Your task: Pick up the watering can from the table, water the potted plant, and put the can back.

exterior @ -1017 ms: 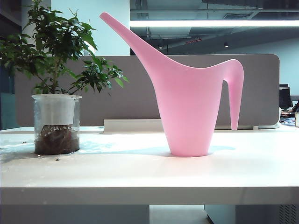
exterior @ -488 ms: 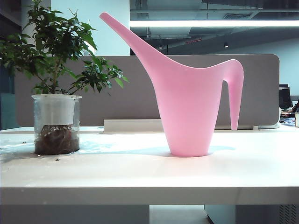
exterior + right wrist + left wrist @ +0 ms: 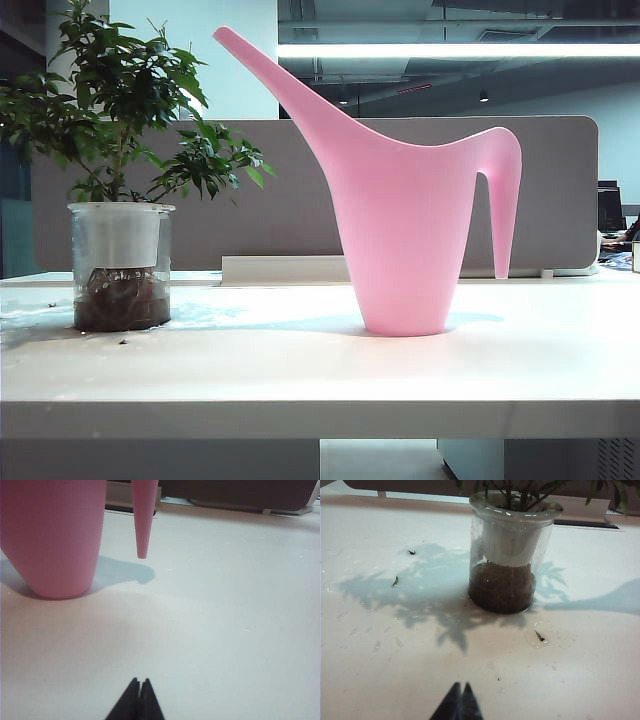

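Observation:
The pink watering can [image 3: 405, 225] stands upright on the white table [image 3: 320, 385], right of centre, with its long spout pointing up and left toward the plant and its open-ended handle hanging on the right. Its body [image 3: 50, 535] and handle tip [image 3: 142, 540] also show in the right wrist view. The potted plant [image 3: 120, 180] stands at the left in a clear pot [image 3: 507, 555] with dark soil. My left gripper [image 3: 462, 684] is shut and empty, some way short of the pot. My right gripper [image 3: 139, 680] is shut and empty, well short of the can. Neither arm shows in the exterior view.
A grey partition [image 3: 300, 200] runs along the table's far edge. Small leaf bits [image 3: 396, 581] and water drops [image 3: 538, 636] lie on the table around the pot.

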